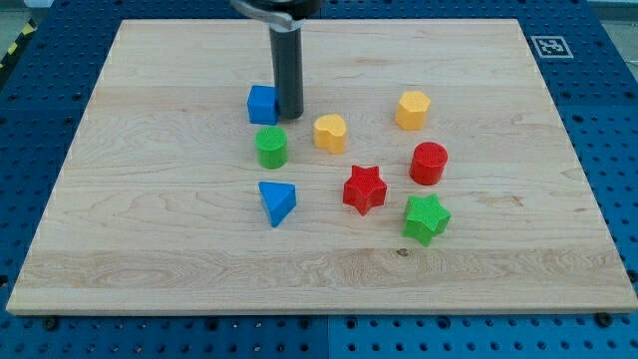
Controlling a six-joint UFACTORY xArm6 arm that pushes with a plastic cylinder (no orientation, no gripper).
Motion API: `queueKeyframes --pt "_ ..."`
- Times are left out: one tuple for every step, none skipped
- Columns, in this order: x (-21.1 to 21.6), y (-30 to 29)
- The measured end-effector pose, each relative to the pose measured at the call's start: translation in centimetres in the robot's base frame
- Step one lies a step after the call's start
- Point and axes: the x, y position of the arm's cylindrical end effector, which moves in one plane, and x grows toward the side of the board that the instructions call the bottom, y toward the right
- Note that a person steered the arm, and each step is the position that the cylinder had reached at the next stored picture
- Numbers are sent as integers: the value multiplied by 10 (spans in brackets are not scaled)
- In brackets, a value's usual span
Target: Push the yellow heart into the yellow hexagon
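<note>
The yellow heart (330, 133) lies near the board's middle. The yellow hexagon (412, 110) lies to its right and a little higher, with a gap between them. My tip (289, 117) is at the end of the dark rod, up and to the left of the heart, a short gap away. It stands right beside the blue cube (262, 104), at the cube's right side.
A green cylinder (270, 147) sits below the blue cube. A blue triangle (277, 202) lies lower. A red star (364, 188), a red cylinder (429, 164) and a green star (426, 218) lie to the right. All rest on the wooden board (150, 249).
</note>
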Motion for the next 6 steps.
queueKeyframes --pt "51 8" --pt "63 32" --pt "37 33" --pt "15 38" --pt "15 62" --pt "13 87"
